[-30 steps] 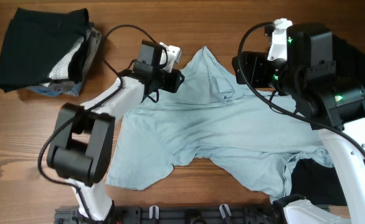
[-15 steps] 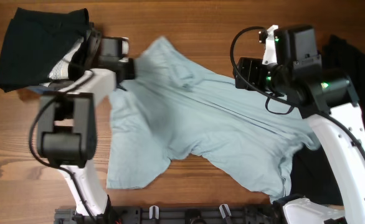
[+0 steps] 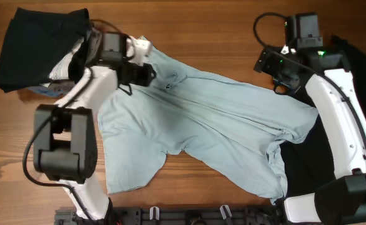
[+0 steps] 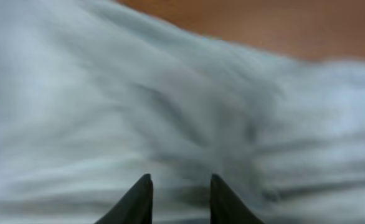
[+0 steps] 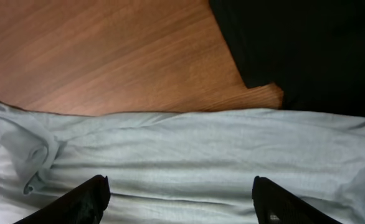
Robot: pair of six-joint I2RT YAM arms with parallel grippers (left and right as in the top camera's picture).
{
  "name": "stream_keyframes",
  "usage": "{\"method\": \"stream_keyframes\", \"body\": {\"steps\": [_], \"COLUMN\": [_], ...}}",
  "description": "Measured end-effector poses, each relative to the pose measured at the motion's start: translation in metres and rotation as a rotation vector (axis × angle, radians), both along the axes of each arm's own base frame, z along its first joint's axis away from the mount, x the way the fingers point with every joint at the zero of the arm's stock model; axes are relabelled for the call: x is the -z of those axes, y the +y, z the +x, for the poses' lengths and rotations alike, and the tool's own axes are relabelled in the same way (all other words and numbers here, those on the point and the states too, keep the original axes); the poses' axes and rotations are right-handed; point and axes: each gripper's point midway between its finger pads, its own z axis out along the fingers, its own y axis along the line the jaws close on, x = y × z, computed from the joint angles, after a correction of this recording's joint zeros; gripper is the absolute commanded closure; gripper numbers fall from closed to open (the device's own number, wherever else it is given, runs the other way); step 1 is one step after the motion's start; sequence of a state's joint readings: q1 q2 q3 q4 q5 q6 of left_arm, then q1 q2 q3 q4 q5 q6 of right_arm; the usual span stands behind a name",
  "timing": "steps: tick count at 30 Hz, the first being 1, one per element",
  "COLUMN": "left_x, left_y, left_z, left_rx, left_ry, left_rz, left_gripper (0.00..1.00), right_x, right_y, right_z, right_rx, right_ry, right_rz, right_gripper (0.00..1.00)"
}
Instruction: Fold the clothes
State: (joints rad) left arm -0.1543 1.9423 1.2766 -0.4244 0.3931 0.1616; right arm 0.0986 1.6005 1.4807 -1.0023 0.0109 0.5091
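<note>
Blue shirt (image 4: 170,93): smeared by motion in left wrist view.
Black shirt (image 3: 309,164): half buried under it at worktop (image 3: 220,31) right edge.

Left gripper (image 3: 142,72) swung from mid-shirt out to the black pile (image 3: 39,50), then came back a little toward the collar. Shirt (image 3: 214,131) was dragged left and stretched into a long diagonal. Right gripper (image 5: 179,198) shifted rightward along the shirt's far edge.

Overhead: fixed above table (image 3: 202,31), faces straight down, far, whole scene. Left wrist: very near shirt (image 4: 170,93), blurred. Right wrist: near, tilted down; shares shirt, table with overhead.
</note>
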Motion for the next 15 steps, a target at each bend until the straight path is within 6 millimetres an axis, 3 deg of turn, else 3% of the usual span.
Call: {"method": "stream_keyframes", "body": {"steps": [3,4,6,7,8,11,12,15], "left_x": [0.012,0.026,0.046,0.047,0.048,0.046,0.044,0.041], "left_y": [-0.034,-0.047,-0.054,-0.056,-0.057,-0.053,-0.041,0.01], "left_z": [-0.018,-0.026,-0.029,-0.022,-0.015,0.034,0.061,0.098], "left_rx": [0.126,0.168,0.194,0.191,0.176,0.006,-0.12,-0.358], "left_ry": [0.019,0.05,0.073,0.049,0.027,-0.102,-0.173,-0.227], "left_rz": [0.014,0.019,0.018,0.016,0.012,0.017,0.01,-0.01], "left_gripper": [0.8,0.81,0.82,0.82,0.81,0.83,0.86,0.88], "right_x": [0.0,0.0,0.0,0.0,0.0,0.0,0.0,0.001], "right_y": [0.002,0.002,0.002,0.002,0.003,0.003,0.003,0.003], "right_z": [0.0,0.0,0.0,0.0,0.0,-0.001,-0.001,-0.003], "right_rx": [-0.023,-0.032,-0.044,-0.045,-0.046,-0.054,-0.054,-0.055], "right_ry": [0.001,0.0,0.0,-0.001,0.0,0.002,0.004,0.012], "right_rz": [0.007,0.007,0.002,0.002,0.004,0.005,0.004,0.004], "right_gripper": [0.17,0.17,0.16,0.15,0.13,0.13,0.13,0.13]}}
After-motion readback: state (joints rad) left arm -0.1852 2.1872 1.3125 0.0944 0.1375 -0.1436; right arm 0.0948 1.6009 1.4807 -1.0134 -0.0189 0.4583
